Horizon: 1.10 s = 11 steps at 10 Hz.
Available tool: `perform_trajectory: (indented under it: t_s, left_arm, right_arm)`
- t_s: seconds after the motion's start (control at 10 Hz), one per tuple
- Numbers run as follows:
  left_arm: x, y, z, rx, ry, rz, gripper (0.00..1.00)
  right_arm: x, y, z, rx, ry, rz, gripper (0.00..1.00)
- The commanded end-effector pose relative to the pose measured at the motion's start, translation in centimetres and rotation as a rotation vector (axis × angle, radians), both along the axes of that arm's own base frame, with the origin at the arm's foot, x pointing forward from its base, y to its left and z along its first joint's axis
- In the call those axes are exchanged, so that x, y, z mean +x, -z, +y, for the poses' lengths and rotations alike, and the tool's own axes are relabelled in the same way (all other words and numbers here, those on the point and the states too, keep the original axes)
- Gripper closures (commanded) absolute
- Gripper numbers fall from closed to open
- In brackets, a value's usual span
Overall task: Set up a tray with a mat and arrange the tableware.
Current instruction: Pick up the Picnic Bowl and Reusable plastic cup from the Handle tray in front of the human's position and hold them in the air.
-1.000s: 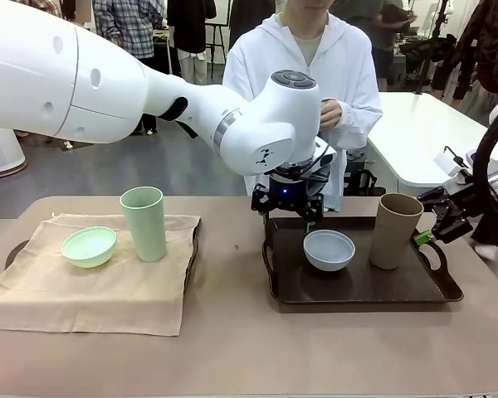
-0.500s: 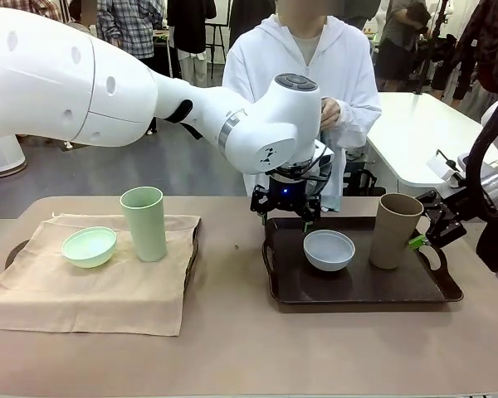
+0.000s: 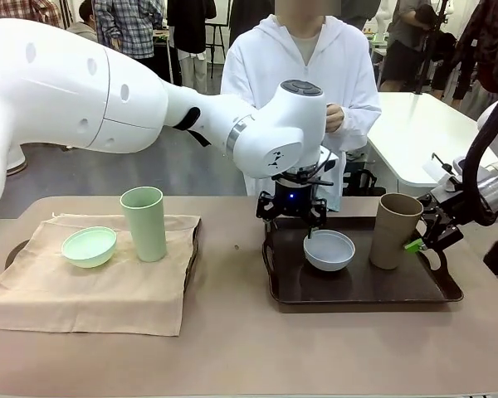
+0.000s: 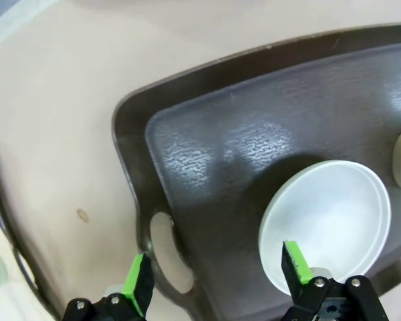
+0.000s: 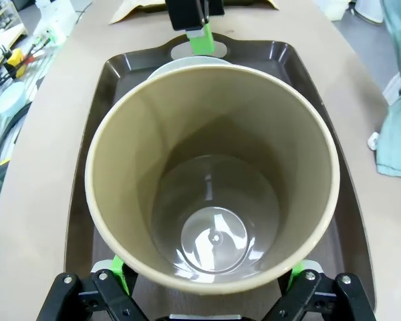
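Note:
A bluish-white bowl (image 3: 329, 249) and a tan cup (image 3: 394, 230) stand on the dark brown tray (image 3: 357, 288) at the right. My left gripper (image 3: 292, 217) hangs open just over the bowl's near-left rim. In the left wrist view one pad (image 4: 296, 262) is over the bowl (image 4: 327, 221) and the other is by the tray's handle hole (image 4: 167, 257). My right gripper (image 3: 427, 236) is open at the tan cup's right side. Its fingers (image 5: 117, 274) flank the cup (image 5: 214, 200) low down. A mint bowl (image 3: 89, 245) and a pale green cup (image 3: 143, 222) stand on the beige mat (image 3: 91, 286) at the left.
The mat covers a second dark tray whose edge (image 3: 194, 245) shows at its right. A person in a white hoodie (image 3: 303, 66) stands at the table's far side, hands held at the chest. Bare table lies in front of both trays.
My left gripper has shifted slightly right and lower, toward the bluish-white bowl. My right gripper has moved left and in toward the tan cup. The tableware has not moved.

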State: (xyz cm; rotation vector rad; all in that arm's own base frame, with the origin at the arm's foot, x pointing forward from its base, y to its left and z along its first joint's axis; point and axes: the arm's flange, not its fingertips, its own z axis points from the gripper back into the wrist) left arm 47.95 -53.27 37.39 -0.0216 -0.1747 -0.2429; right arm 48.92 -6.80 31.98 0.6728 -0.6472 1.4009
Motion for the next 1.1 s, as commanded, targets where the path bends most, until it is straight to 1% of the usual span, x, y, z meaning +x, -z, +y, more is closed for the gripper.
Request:
perform_trajectory:
  t_s: [0.0, 0.2, 0.5, 0.6, 0.8, 0.9, 1.0]
  left_arm:
    - [-0.1, -0.1, -0.9, -0.014, -0.009, 0.029, 0.0]
    - [-0.3, 0.5, -1.5, -0.037, 0.018, 0.047, 0.0]
    - [-0.3, 1.3, -2.1, -0.059, 0.033, 0.137, 0.0]
    - [-0.3, 1.5, -2.1, -0.072, 0.032, 0.153, 0.0]
    - [-0.2, 1.4, -2.1, -0.088, 0.04, 0.149, 0.0]
    - [-0.3, 1.1, -2.2, -0.106, 0.076, 0.129, 0.59]
    - [-0.4, 1.0, -2.3, -0.107, 0.075, 0.127, 0.6]
  right_arm:
    - [-0.1, 0.9, 1.2, 0.016, 0.035, -0.015, 0.0]
    - [-0.1, 1.2, 2.1, 0.03, 0.038, -0.018, 0.0]
    - [0.0, 1.4, 3.0, 0.037, 0.041, -0.016, 0.0]
    - [0.0, 1.5, 2.9, 0.037, 0.045, -0.02, 0.0]
    - [0.0, 1.5, 3.1, 0.029, 0.062, -0.021, 0.0]
    - [0.0, 1.5, 3.0, 0.039, 0.027, -0.048, 0.06]
    - [0.0, 1.5, 3.0, 0.038, 0.023, -0.042, 0.6]
